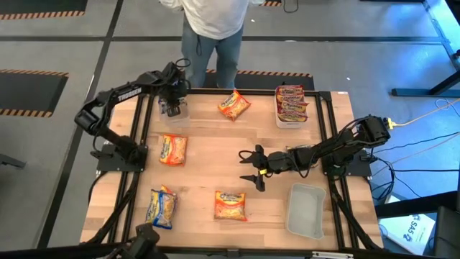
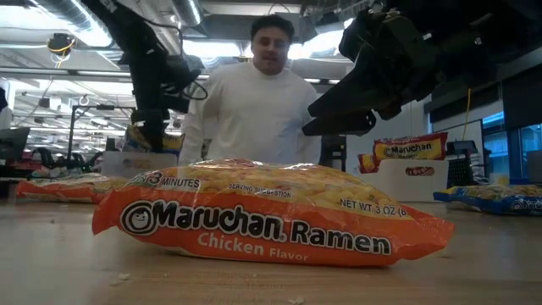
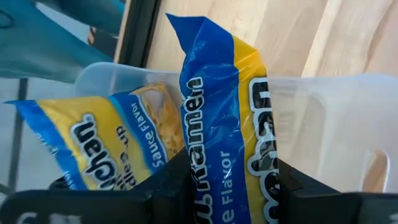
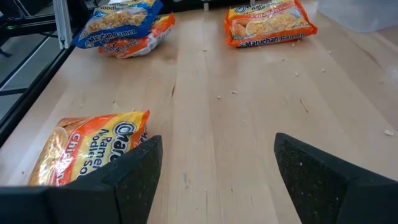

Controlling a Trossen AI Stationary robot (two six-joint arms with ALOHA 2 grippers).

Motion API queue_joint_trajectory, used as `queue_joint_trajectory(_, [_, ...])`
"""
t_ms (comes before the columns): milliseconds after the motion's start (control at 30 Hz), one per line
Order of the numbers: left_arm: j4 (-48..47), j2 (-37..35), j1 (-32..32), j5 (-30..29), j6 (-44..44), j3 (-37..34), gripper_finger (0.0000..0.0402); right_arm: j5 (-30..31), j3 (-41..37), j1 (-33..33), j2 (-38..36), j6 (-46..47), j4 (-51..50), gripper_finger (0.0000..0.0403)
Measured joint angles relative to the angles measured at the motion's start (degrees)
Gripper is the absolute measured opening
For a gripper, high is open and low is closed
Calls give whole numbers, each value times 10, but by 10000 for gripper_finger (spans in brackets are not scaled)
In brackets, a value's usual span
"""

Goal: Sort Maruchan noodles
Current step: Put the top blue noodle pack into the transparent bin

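My left gripper [image 1: 172,106] is at the far left, above a clear tub [image 1: 175,111], and is shut on a blue-and-yellow noodle packet [image 3: 217,106]. Another blue-and-yellow packet [image 3: 106,143] lies in that tub. My right gripper [image 1: 253,167] is open and empty, low over the middle of the table. Orange packets lie flat on the table at the far middle [image 1: 233,106], at the left [image 1: 172,150] and at the near middle [image 1: 230,205]. A blue packet [image 1: 162,207] lies on another orange one at the near left. Red packets [image 1: 291,103] are stacked in a far-right tub. My left gripper pinches the blue-and-yellow packet between its two fingers [image 3: 168,183], across the packet's width [image 3: 230,186]. The fingers come from above, pointing down. The packet hangs below them, lifted clear of the table, its free end [image 3: 205,37] down in the clear tub beside the other blue packet.
An empty clear tub [image 1: 305,210] stands at the near right. A person in a white top [image 1: 212,18] stands behind the table's far edge. The bare wood in front of my right gripper [image 4: 214,168] is free, with the near-middle orange packet [image 4: 87,149] beside one finger.
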Motion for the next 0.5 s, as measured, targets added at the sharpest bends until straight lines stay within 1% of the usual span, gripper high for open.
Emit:
queue_joint_trajectory(100, [5, 13, 12, 27, 8, 0, 110, 0, 0, 0, 0, 0, 0, 294])
queue_joint_trajectory(267, [13, 36, 32, 48, 14, 0, 110, 0, 0, 0, 0, 0, 0, 294])
queue_joint_trajectory(367, [24, 52, 38, 48, 0, 0, 110, 0, 0, 0, 0, 0, 0, 294])
queue_joint_trajectory(500, [30, 65, 37, 32, -13, 0, 112, 0, 0, 0, 0, 1, 0, 294])
